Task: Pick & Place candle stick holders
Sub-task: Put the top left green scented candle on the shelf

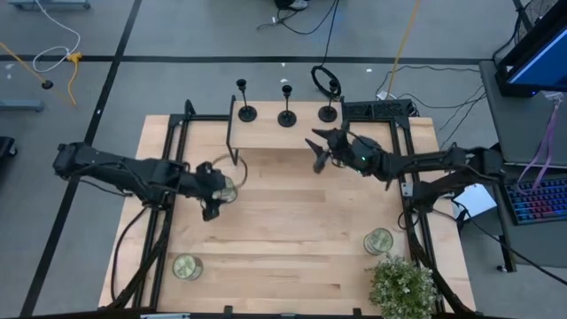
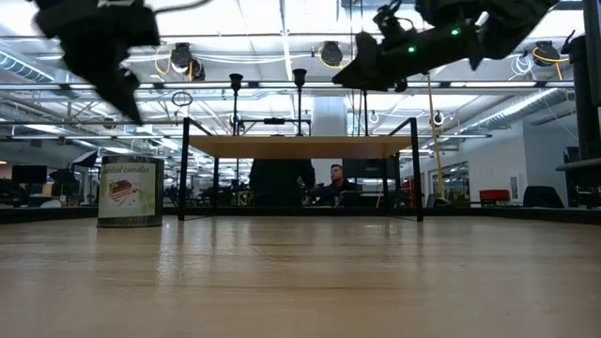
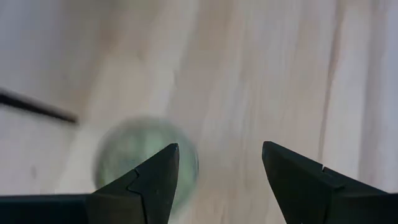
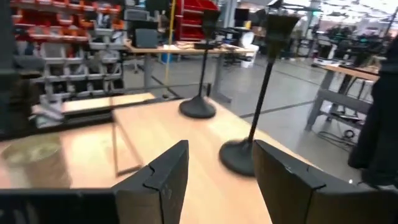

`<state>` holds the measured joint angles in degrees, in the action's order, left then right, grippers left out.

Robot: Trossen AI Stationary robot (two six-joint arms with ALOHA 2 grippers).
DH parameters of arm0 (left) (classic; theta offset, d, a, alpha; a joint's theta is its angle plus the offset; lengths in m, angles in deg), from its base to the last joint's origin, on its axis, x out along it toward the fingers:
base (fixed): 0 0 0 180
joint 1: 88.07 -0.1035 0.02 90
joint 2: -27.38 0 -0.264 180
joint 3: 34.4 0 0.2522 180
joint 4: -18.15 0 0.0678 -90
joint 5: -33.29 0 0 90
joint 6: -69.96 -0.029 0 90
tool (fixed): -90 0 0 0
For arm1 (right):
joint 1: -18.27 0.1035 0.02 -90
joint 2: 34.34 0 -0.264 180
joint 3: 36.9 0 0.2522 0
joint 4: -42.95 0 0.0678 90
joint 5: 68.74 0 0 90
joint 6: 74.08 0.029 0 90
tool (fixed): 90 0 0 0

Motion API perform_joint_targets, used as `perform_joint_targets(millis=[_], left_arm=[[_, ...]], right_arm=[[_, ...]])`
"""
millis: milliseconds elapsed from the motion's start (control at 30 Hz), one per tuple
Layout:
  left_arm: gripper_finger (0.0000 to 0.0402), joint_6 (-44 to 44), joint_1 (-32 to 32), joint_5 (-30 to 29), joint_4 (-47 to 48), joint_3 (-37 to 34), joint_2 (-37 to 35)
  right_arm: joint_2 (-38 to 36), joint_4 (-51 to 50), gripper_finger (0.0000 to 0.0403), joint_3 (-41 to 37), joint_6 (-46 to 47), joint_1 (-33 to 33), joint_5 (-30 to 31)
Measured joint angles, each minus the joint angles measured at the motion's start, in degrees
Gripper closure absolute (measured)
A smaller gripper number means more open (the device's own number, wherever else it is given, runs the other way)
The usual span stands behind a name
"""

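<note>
Three black candle stick holders (image 1: 246, 112) (image 1: 286, 117) (image 1: 328, 112) stand upright on their round bases on a raised wooden shelf (image 1: 266, 135) at the table's far edge. My right gripper (image 1: 315, 153) is open and empty, just in front of the shelf and higher than it. Its wrist view shows its fingers (image 4: 221, 146) pointing at a near holder (image 4: 241, 155) and a farther one (image 4: 198, 109). My left gripper (image 1: 211, 208) is open and empty, raised above the table beside a clear glass jar (image 1: 228, 188). The jar shows blurred under one finger in the left wrist view (image 3: 134, 152).
The shelf stands on thin black legs (image 2: 184, 169). Two more glass jars (image 1: 187, 267) (image 1: 378, 240) and a potted plant (image 1: 403, 285) stand near the table's near edge. A labelled jar (image 2: 130, 191) stands left of the shelf. A person (image 2: 336, 178) sits in the room behind.
</note>
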<state>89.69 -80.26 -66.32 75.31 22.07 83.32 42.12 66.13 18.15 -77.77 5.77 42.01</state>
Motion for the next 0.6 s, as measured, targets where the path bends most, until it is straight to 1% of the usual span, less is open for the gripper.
perform_joint_targets(millis=[100, 167, 333, 500, 600], left_arm=[[0.0163, 0.6, 2.2, 0.0, -0.1, -2.1, 2.2], [0.0163, 0.2, 3.1, -1.1, 0.2, -2.7, 3.4], [0.0163, -4.1, 3.9, -1.4, 0.0, -2.8, 6.7], [0.0163, -5.1, 3.7, -4.5, 0.2, -2.8, 9.1], [0.0163, -6.7, 3.7, -5.2, 0.1, -2.8, 10.3]], right_arm=[[-2.5, 1.8, 0.0234, -3.5, 0.0, 2.4, 0.0], [-3.9, 3.4, 0.0234, -5.0, 0.0, 4.0, -0.1], [-6.2, 5.1, 0.0234, -8.1, 0.0, 7.4, 0.0], [-6.7, 5.9, 0.0234, -8.5, 0.0, 9.4, 0.0], [-6.7, 6.3, 0.0234, -8.5, -0.1, 10.0, 0.0]])
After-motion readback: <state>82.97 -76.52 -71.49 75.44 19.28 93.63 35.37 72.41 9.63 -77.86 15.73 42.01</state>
